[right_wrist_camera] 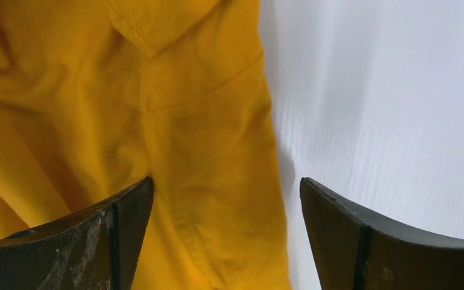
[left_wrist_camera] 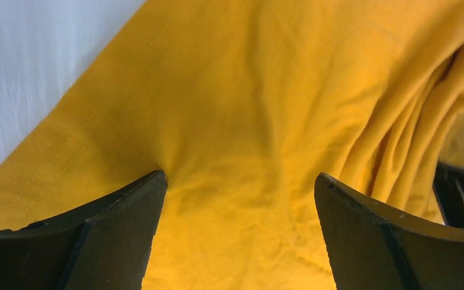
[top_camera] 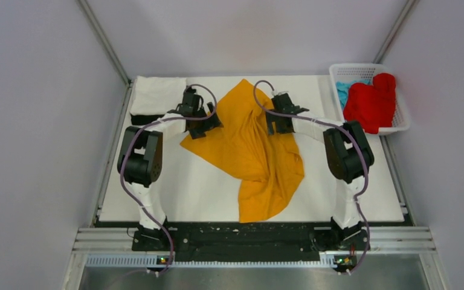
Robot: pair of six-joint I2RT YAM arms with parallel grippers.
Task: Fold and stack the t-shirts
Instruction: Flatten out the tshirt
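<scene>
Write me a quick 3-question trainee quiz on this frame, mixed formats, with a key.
1. Fill in: the left gripper and the right gripper both hover over cloth with their jaws ___ (open or shut).
2. True or false: the mustard shirt is already folded neatly.
3. Choose one: relative to the basket, the red shirt is A) in it, B) beside it on the table, C) under it.

Key: 1 open; 2 false, it lies spread and rumpled; 3 A.
</scene>
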